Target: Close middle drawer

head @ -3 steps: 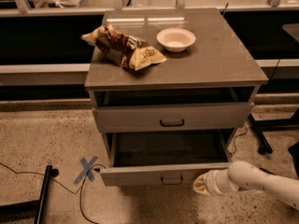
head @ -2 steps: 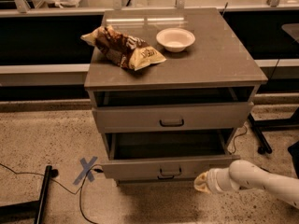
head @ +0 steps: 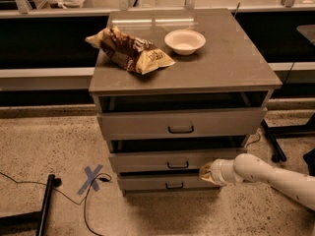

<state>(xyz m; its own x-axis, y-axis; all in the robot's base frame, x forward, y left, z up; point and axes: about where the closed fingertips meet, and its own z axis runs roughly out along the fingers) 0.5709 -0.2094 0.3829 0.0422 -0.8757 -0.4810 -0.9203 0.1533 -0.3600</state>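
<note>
The middle drawer [head: 147, 161] of a grey-tan cabinet has a small dark loop handle [head: 177, 165] at centre. Its front stands only a little forward of the cabinet, with a narrow dark gap above it. My gripper [head: 205, 172] comes in from the lower right on a white arm [head: 275, 177]. Its tip rests against the drawer's front, right of the handle. The top drawer [head: 181, 123], taller-fronted, sticks out slightly. The bottom drawer [head: 167, 183] sits below.
On the cabinet top [head: 236, 58] lie a brown chip bag [head: 129, 50] and a white bowl [head: 184, 41]. A blue tape X [head: 91, 179] and black cables [head: 29, 186] mark the floor at left. A black stand leg [head: 271, 142] is at right.
The middle drawer has slid back from well out to nearly flush with the cabinet. My gripper has followed it inward against its front.
</note>
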